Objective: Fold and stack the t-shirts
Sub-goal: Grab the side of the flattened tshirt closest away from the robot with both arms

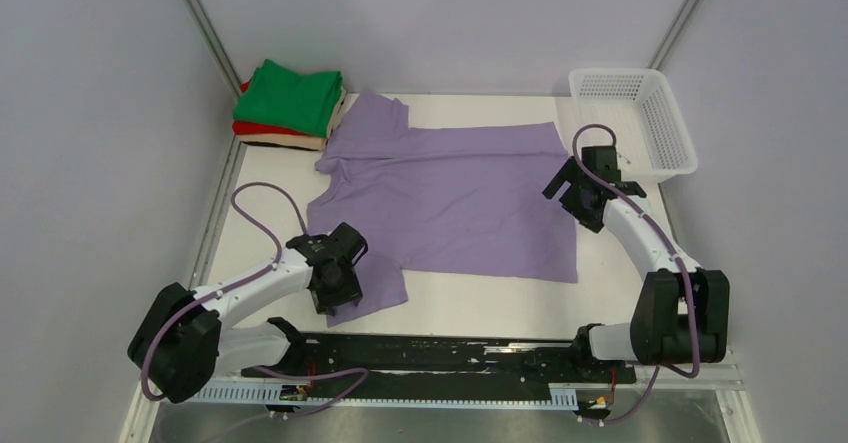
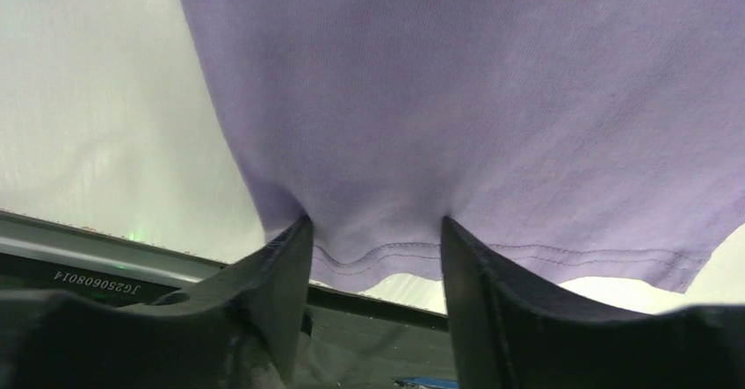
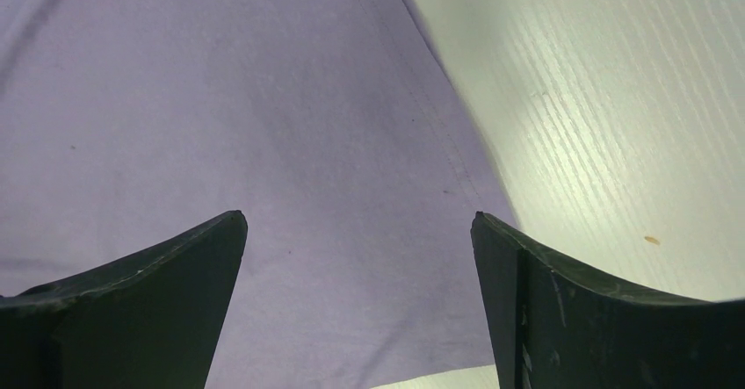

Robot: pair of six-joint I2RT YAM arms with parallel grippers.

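Two arms bracket the purple shirt [image 1: 460, 193], spread flat, collar left and hem right. Our left gripper [image 2: 373, 231], jaws apart, straddles the near sleeve [image 1: 385, 291]. Our right gripper [image 3: 360, 222], jaws wide, hovers over the hem edge. Folded stack [image 1: 290, 103] sits far-left.

A large lavender-purple cloth t-shirt [image 1: 450, 193] covers the middle of the white bench [image 1: 480, 308]. Bare strips lie free along its near edge and left side. A folded green, red and beige shirt stack [image 1: 290, 103] blocks the far-left corner. A white plastic mesh basket [image 1: 635, 118] stands just beyond my right hand [image 3: 356, 231].
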